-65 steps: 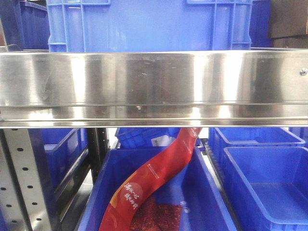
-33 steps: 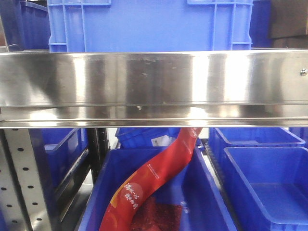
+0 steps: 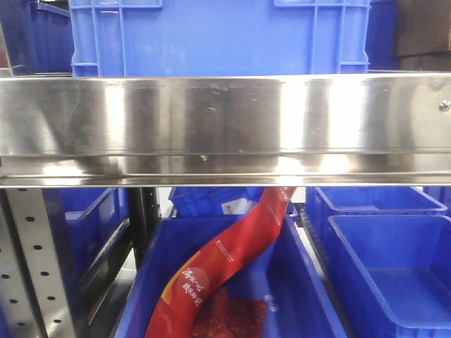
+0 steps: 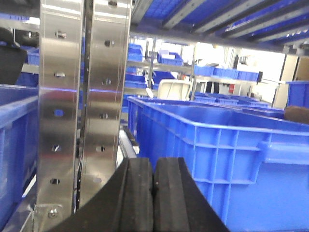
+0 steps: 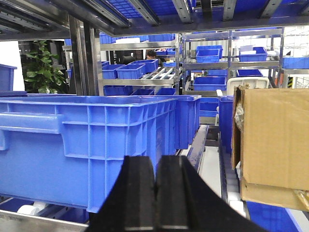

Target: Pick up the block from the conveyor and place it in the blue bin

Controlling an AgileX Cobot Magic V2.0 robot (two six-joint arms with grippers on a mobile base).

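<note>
The left pincer [image 4: 153, 193] was pressed fully closed on nothing, beside a steel upright [image 4: 82, 106] and a blue bin [image 4: 227, 159]. The right pincer [image 5: 157, 198] was likewise closed and empty, between another blue bin [image 5: 87, 145] and a cardboard box [image 5: 275, 140]. No block or conveyor showed, so locating them before opening seemed wisest.
</note>
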